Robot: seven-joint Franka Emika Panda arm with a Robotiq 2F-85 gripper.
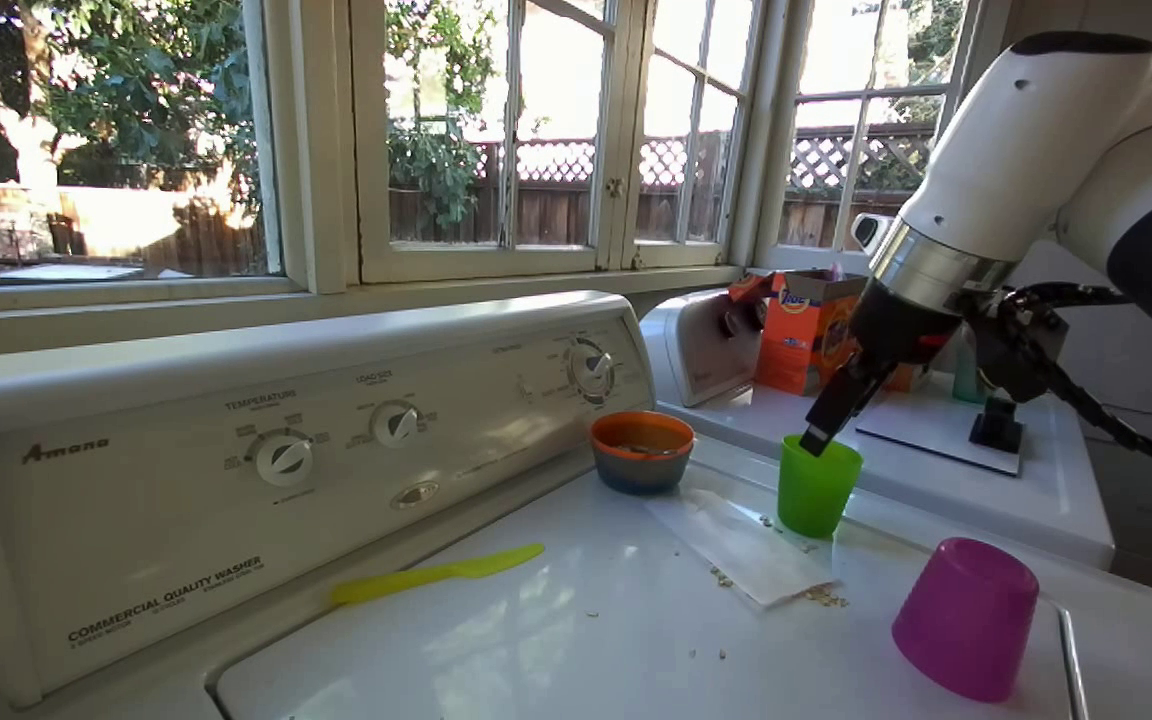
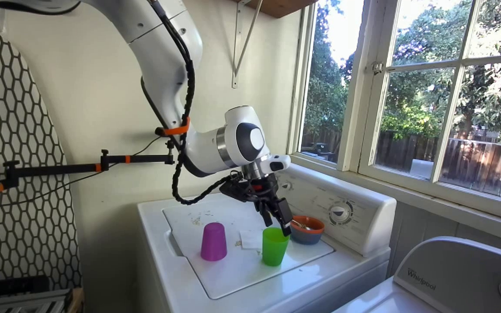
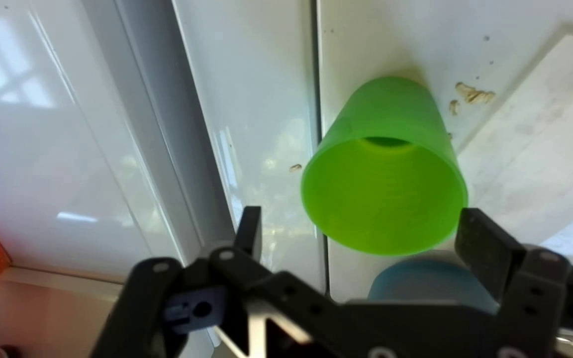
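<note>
My gripper (image 1: 824, 428) is open and tilted, with its fingertips at the rim of a green cup (image 1: 818, 500). In an exterior view the gripper (image 2: 277, 228) stands just over the upright cup (image 2: 273, 252). In the wrist view the gripper (image 3: 359, 219) has its fingers apart, and the cup (image 3: 391, 112) opens toward the camera between them. The right finger overlaps the rim; I cannot tell if it touches. No object is held. A bowl (image 1: 641, 472), orange inside and blue-grey outside, stands behind the cup; the fingers partly hide it in the wrist view (image 3: 430, 281).
A purple cup (image 1: 971, 620) stands upside down on the white washer lid. A white paper (image 1: 741, 550) and scattered crumbs (image 1: 824, 597) lie by the green cup. A yellow-green plastic knife (image 1: 441, 574) lies near the control panel (image 1: 176, 480). An orange box (image 1: 804, 335) stands on the neighbouring machine.
</note>
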